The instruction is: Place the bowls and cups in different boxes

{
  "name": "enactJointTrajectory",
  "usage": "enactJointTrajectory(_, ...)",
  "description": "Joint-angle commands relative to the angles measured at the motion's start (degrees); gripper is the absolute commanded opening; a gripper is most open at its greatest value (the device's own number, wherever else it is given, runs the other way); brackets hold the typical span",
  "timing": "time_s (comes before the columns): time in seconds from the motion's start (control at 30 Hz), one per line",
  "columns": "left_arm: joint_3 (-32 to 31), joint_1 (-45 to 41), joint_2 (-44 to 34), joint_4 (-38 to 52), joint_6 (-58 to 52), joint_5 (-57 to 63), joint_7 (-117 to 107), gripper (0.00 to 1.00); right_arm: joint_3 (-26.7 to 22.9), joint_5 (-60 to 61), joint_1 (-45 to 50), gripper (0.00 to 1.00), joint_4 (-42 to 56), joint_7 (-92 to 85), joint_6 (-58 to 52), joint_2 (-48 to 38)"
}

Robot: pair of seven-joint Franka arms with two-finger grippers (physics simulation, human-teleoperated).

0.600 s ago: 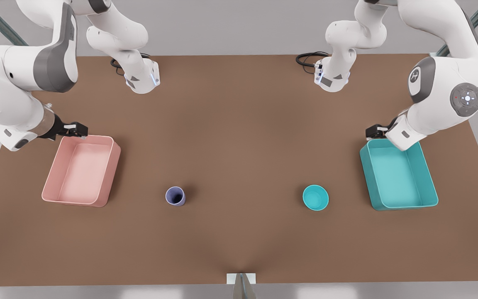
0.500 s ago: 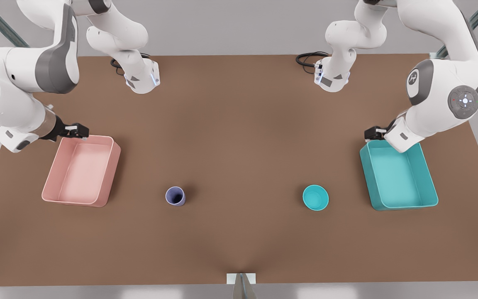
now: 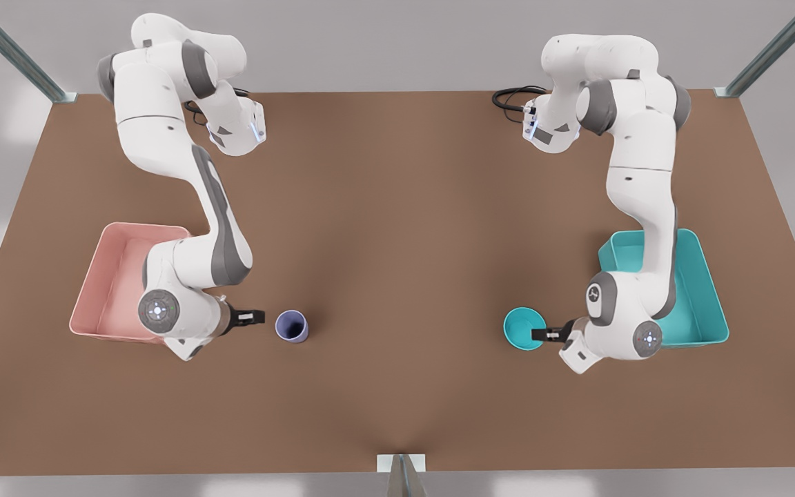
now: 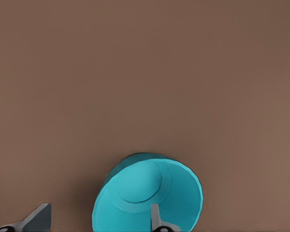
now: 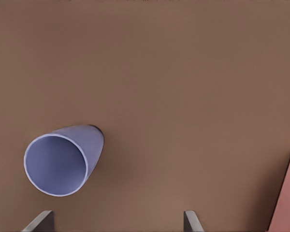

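Note:
The lavender cup (image 3: 292, 326) stands upright on the brown table, left of centre in the front view. My right gripper (image 3: 254, 317) is open just beside it on the pink box side, and in the right wrist view the cup (image 5: 63, 159) lies ahead of the spread gripper (image 5: 116, 222), off to one finger's side. The teal bowl (image 3: 522, 326) sits right of centre. My left gripper (image 3: 551, 335) is open at the bowl's rim; one fingertip (image 4: 155, 216) is over the bowl (image 4: 150, 193) and the other is outside it.
The pink box (image 3: 118, 276) lies at the front view's left, partly behind my right arm, and its edge (image 5: 287, 198) shows in the right wrist view. The teal box (image 3: 698, 290) lies at the right, partly behind my left arm. Bare table spans the middle.
Both arms have swung from the far ends of the boxes toward the front. The right gripper now sits by the cup, the left gripper at the bowl. Cup, bowl and boxes have not moved.

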Motion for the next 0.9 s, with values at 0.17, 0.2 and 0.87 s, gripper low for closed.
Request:
enactJointTrajectory(0.17, -0.01, -0.26, 0.08, -2.81, -0.65, -0.21, 6.59, 0.53, -0.02, 2.32, 2.2, 1.0, -0.66, 16.63, 11.66, 4.41)
enactJointTrajectory(0.2, -0.01, -0.26, -0.01, -2.81, -0.74, -0.21, 6.5, 0.35, -0.02, 2.24, 2.55, 1.0, -0.93, 16.54, 11.75, 4.5)
enactJointTrajectory(0.87, 18.97, 10.2, -18.47, -5.35, -18.58, 9.99, 20.92, 0.21, -0.02, 1.09, 4.14, 0.21, -5.85, 15.84, 14.74, 5.55)
